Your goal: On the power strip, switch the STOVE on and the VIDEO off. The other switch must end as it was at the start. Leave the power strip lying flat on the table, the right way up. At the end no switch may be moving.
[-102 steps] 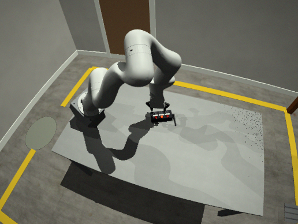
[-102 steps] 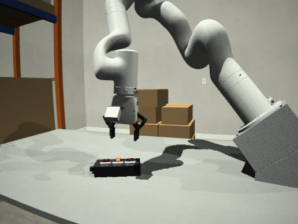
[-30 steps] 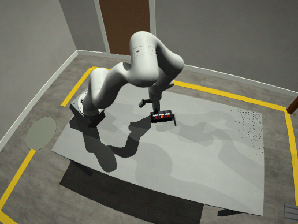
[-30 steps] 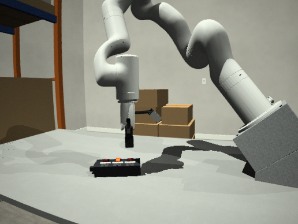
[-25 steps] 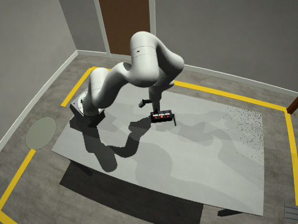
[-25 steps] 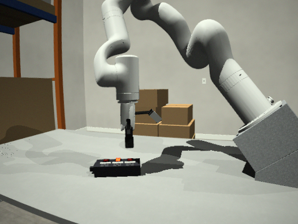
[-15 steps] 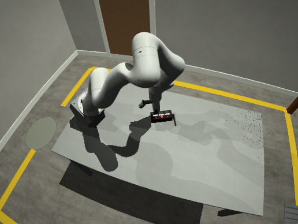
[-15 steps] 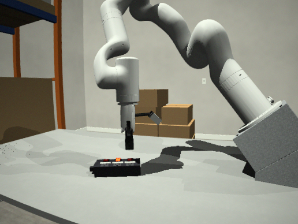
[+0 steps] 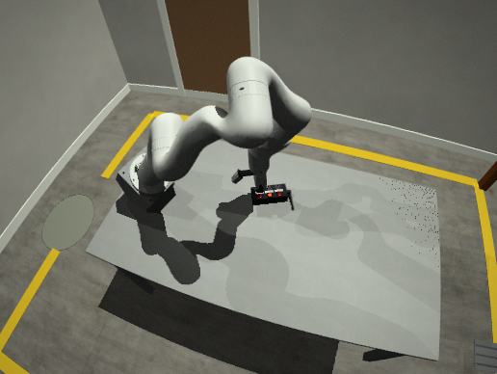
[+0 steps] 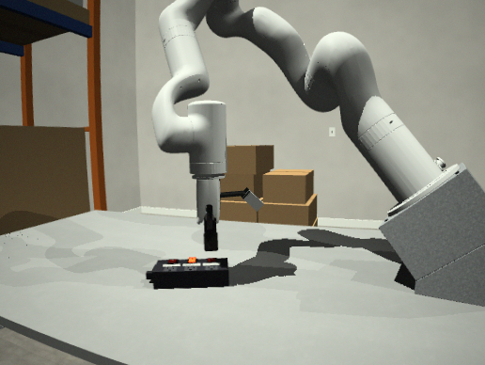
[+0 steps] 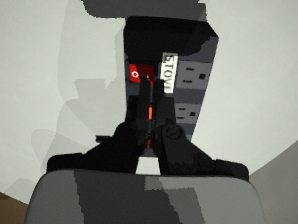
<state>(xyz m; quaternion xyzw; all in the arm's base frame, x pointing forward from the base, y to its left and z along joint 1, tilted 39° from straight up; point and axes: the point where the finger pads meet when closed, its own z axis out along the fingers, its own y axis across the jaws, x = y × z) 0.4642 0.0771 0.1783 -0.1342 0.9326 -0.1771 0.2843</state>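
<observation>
The black power strip [image 10: 189,272] lies flat on the table, right way up, with three red rocker switches along its top. It also shows in the top view [image 9: 271,194] and in the wrist view [image 11: 169,76]. In the wrist view the switch labelled STOVE [image 11: 139,72] is visible beside its white label, and a lit orange-red switch [image 11: 150,111] shows just behind my fingertips. My gripper [image 10: 211,245] is shut and empty, pointing straight down a little above the strip's right end [image 11: 150,119]. The third switch is hidden under my fingers.
My arm's base [image 10: 437,235] stands at the table's right side in the exterior view. Cardboard boxes [image 10: 268,190] and an orange shelf rack [image 10: 96,108] stand beyond the table. A short stub sticks out of the strip's end [image 9: 291,201].
</observation>
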